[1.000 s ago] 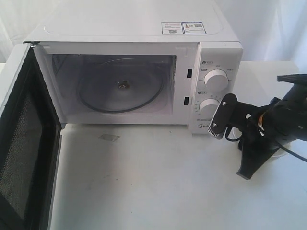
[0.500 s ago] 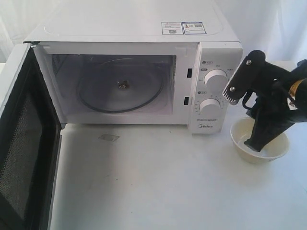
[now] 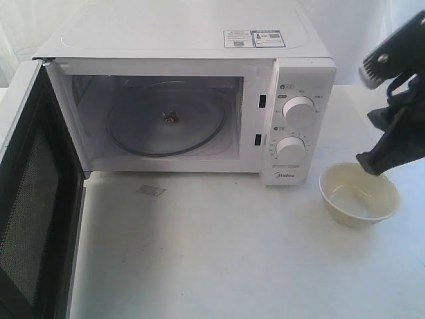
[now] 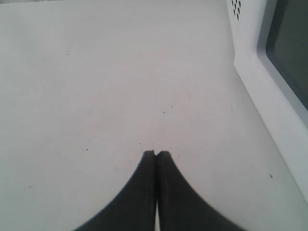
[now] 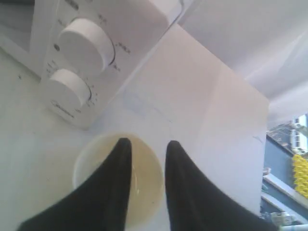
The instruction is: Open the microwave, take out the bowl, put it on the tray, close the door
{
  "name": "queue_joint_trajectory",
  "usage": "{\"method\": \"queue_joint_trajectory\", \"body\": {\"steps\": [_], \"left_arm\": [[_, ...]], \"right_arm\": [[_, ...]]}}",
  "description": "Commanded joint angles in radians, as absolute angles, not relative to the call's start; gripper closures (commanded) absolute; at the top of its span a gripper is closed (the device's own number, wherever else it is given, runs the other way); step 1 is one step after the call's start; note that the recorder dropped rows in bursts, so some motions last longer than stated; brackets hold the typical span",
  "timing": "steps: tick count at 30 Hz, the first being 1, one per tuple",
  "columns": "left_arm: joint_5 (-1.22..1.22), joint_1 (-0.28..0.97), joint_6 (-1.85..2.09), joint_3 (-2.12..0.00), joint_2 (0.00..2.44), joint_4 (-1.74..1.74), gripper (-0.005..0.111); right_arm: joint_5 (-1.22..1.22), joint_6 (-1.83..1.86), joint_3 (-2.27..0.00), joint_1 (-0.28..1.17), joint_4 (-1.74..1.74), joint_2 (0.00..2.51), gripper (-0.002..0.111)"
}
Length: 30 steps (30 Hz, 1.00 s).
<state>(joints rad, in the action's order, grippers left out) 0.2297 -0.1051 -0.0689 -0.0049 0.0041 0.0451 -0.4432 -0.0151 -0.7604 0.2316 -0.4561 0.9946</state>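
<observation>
The white microwave (image 3: 186,100) stands with its door (image 3: 36,219) swung wide open to the left, black mesh inner face showing. Only the glass turntable (image 3: 166,118) lies in the cavity. The cream bowl (image 3: 359,195) sits upright on the white tabletop right of the knobs. My right gripper (image 3: 369,118) hangs open just above the bowl's far rim, touching nothing; in its wrist view the right gripper (image 5: 148,142) frames the bowl (image 5: 147,180) below. My left gripper (image 4: 156,153) is shut and empty, low over the table beside the door's outer side (image 4: 284,62). No tray shows.
Two round knobs (image 3: 299,109) face front on the microwave's right panel. A small grey patch (image 3: 151,191) lies on the table in front of the cavity. The white tabletop (image 3: 219,259) stretches in front of the microwave. The open door stands over the table's left part.
My right gripper has risen and moved right, off the bowl. The bowl, hidden behind the arm one second ago, now stands uncovered on the table.
</observation>
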Motion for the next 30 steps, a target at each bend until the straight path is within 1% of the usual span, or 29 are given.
{"method": "queue_joint_trajectory", "body": {"steps": [1,4,8,12,25,28,30], "left_arm": [[0.232,-0.106,-0.07,0.0,0.0,0.037,0.107],[0.232,-0.106,-0.07,0.0,0.0,0.037,0.107],[0.232,-0.106,-0.07,0.0,0.0,0.037,0.107],[0.232,-0.106,-0.07,0.0,0.0,0.037,0.107],[0.232,-0.106,-0.07,0.0,0.0,0.037,0.107],[0.232,-0.106,-0.07,0.0,0.0,0.037,0.107],[0.232,-0.106,-0.07,0.0,0.0,0.037,0.107]], "right_arm": [[-0.511,-0.049,-0.766,0.228,-0.269,0.864,0.109],[-0.584,-0.037,-0.766,0.228,-0.085,0.77,0.108],[-0.686,0.074,-0.766,0.228,0.163,0.669,0.108],[-0.715,0.078,-0.766,0.228,0.326,0.599,0.108],[-0.713,0.075,-0.766,0.228,0.366,0.527,0.108],[-0.708,0.075,-0.734,0.231,0.366,0.527,0.108],[-0.639,0.075,-0.66,0.248,0.37,0.525,0.108]]}}
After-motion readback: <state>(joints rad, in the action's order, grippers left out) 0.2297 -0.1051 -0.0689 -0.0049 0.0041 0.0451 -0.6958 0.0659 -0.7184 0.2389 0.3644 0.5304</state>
